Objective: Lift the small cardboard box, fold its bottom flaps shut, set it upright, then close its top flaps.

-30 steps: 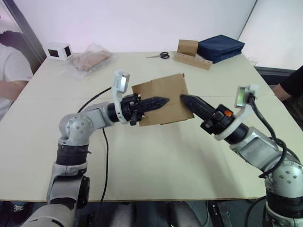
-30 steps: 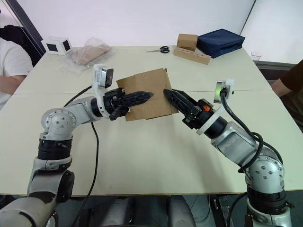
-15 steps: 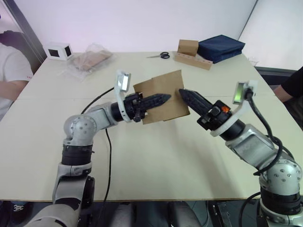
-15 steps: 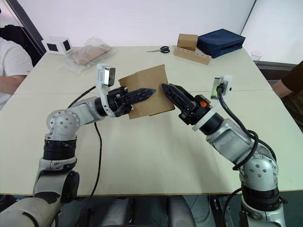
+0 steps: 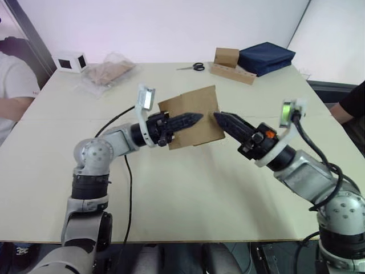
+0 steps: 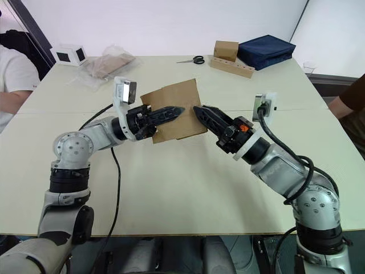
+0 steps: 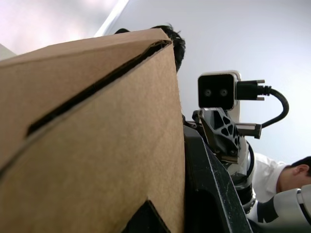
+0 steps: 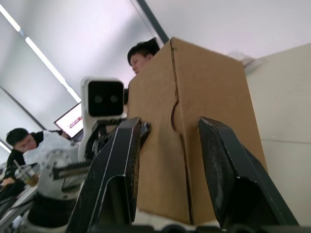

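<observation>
The small cardboard box (image 5: 197, 103) hangs tilted above the middle of the table (image 5: 171, 200), held between both arms. My left gripper (image 5: 197, 118) reaches across its near face from the left and is shut on a cardboard panel; one black finger (image 7: 209, 194) lies against the box edge. My right gripper (image 5: 218, 116) is open with its fingertips at the box's right side. In the right wrist view, flaps (image 8: 160, 145) lie folded flat and meet in a seam on the face between the right gripper's fingers (image 8: 116, 170). I cannot tell whether these are the bottom flaps or the top flaps.
At the far edge stand a white box with dark windows (image 5: 69, 61), a plastic bag (image 5: 108, 71), scissors (image 5: 194, 67), a brown cube on a holed strip (image 5: 228, 63) and a navy bag (image 5: 265, 57). People sit at the left (image 5: 11, 85) and right (image 5: 351, 103). A black cable (image 5: 126, 171) trails under the left arm.
The box has stayed at about the same height above the table. Both grippers kept their places on it, the right fingertips staying at its right side.
</observation>
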Controlling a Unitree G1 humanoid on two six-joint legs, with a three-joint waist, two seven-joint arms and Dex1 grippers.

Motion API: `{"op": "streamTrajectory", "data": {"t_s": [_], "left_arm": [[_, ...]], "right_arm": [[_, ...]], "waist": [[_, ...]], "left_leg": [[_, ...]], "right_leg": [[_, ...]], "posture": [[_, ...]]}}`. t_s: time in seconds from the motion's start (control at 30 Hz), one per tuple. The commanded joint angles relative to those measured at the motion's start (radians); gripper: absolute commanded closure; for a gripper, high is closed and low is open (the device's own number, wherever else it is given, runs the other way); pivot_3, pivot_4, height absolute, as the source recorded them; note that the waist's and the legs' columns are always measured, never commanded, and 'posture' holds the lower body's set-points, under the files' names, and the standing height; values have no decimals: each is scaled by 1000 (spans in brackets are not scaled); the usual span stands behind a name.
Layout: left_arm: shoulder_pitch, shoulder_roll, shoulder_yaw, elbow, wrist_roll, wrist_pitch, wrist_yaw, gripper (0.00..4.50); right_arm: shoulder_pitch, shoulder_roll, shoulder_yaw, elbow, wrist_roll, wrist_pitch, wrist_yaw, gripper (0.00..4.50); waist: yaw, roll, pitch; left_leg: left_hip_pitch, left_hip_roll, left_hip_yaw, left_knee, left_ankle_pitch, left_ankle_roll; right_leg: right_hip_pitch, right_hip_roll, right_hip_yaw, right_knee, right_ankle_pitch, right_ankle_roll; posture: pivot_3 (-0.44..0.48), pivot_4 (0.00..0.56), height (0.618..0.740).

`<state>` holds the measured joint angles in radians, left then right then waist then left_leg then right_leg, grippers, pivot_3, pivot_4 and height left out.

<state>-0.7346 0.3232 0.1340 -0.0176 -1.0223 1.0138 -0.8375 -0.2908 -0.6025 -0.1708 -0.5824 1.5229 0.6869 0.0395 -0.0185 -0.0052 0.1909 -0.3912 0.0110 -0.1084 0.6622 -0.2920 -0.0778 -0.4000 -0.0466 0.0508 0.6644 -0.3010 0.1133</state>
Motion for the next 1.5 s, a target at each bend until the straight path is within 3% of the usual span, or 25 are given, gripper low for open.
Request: {"op": "streamTrajectory", "data": {"t_s": [0.03, 0.2, 0.4, 0.53, 0.67, 0.77, 0.97, 1.1, 1.23, 1.5], "left_arm": [[-24, 22, 17, -9, -18, -3, -23, 4500], [-24, 56, 1, -8, -3, -4, -58, 4500], [-67, 185, -118, 23, 149, -111, -249, 4500], [-202, 345, -389, 186, 506, -444, -556, 4500], [-348, 346, -523, 396, 686, -599, -700, 4500], [-545, 357, -716, 567, 784, -739, -773, 4500], [-821, 314, -1040, 794, 740, -797, -777, 4500], [-928, 329, -1349, 814, 700, -854, -777, 4500], [-984, 349, -1571, 768, 635, -952, -777, 4500], [-982, 240, -1620, 783, 601, -963, -777, 4500]], "right_arm": [[3, -38, -69, 2, 25, -3, 36, 2655], [24, -71, -101, 5, 15, 2, 58, 2655], [63, -175, -112, -19, -74, 43, 156, 2655], [88, -261, -84, -62, -191, 70, 266, 2655], [70, -233, -43, -53, -251, 57, 293, 2655], [56, -190, -7, -51, -294, 43, 299, 2655], [66, -113, 34, -68, -374, 25, 299, 2655], [94, -46, 55, -94, -417, 1, 273, 2655], [114, 11, 80, -112, -467, -18, 251, 2655], [139, 60, 87, -128, -514, -26, 241, 2655]], "waist": [[0, 0, 0], [0, 0, 0], [0, 0, 0], [3, 0, 1], [4, 0, 1], [2, -3, 3], [-1, -5, 5], [-6, -4, 6], [-21, -4, 7], [-21, -4, 7]], "left_leg": [[0, 0, 0, 0, 0, 0], [0, 0, 0, 0, 0, 0], [0, 0, 0, 0, 0, 0], [0, 0, 0, -1, 0, 0], [0, 0, 1, -1, 0, 0], [-2, 0, 0, -1, 0, 0], [-8, -1, 0, 0, -1, 1], [-8, 0, 0, 0, -1, 2], [-9, 0, -1, 0, -1, 2], [-12, -1, -2, 3, -1, 2]], "right_leg": [[0, 0, 0, 0, 0, 0], [0, 0, 0, 0, 0, 0], [0, 0, 0, 0, 0, 0], [0, 0, 0, -1, 0, 0], [0, 1, 0, -2, 0, 0], [-1, 1, 0, -2, 0, 0], [-6, 0, 0, -2, 0, 0], [-8, 1, 0, -1, 0, 0], [-9, 1, 0, 1, 0, 0], [-9, 0, -1, 1, 0, 0]], "posture": [[0, 150, 740], [0, 150, 740], [0, 150, 740], [0, 150, 740], [0, 150, 740], [0, 150, 740], [0, 150, 740], [0, 150, 740], [0, 150, 740], [0, 150, 740]]}}
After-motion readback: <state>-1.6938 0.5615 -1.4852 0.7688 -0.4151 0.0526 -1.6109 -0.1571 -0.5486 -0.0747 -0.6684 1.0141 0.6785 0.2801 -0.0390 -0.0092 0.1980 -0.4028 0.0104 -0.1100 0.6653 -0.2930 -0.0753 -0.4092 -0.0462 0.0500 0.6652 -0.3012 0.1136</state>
